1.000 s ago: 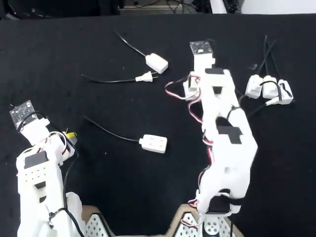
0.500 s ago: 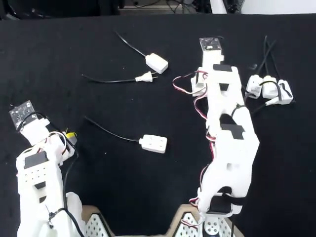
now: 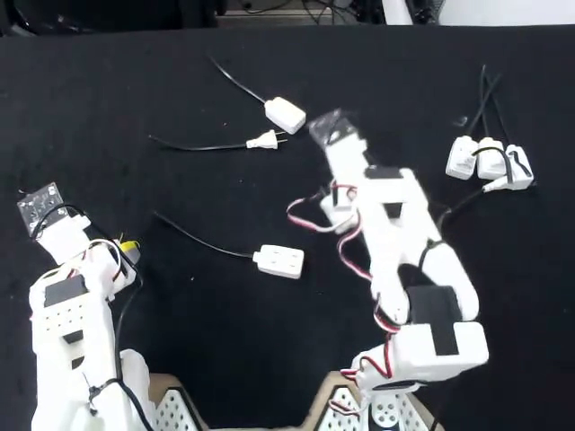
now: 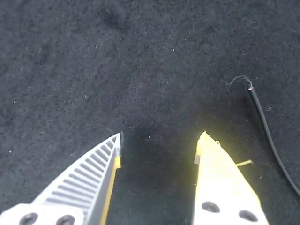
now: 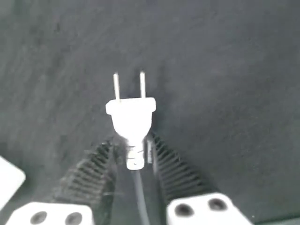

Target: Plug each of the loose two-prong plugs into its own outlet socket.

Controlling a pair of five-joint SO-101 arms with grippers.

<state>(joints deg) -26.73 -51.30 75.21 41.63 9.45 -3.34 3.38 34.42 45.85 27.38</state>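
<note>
Plug (image 5: 130,117) sits squeezed in the right gripper (image 5: 130,145) jaws, with a white block's corner to the left and bare black table (image 5: 225,70) elsewhere. The left gripper (image 4: 161,137) is wide apart.

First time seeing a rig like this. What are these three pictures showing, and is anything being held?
Two white robot arms sit side by side at a table covered in black cloth. The high view looks down from a fixed camera; the other two pictures come from a camera on each arm's wrist, looking along its claw. On the cloth lie a loose two-prong plug, a farther socket block and a nearer socket block, each on a black cable, plus a cluster of white blocks to the right. The left claw is open over bare cloth beside a cable end. The right claw is shut on the neck of a second plug, prongs pointing away.
</note>
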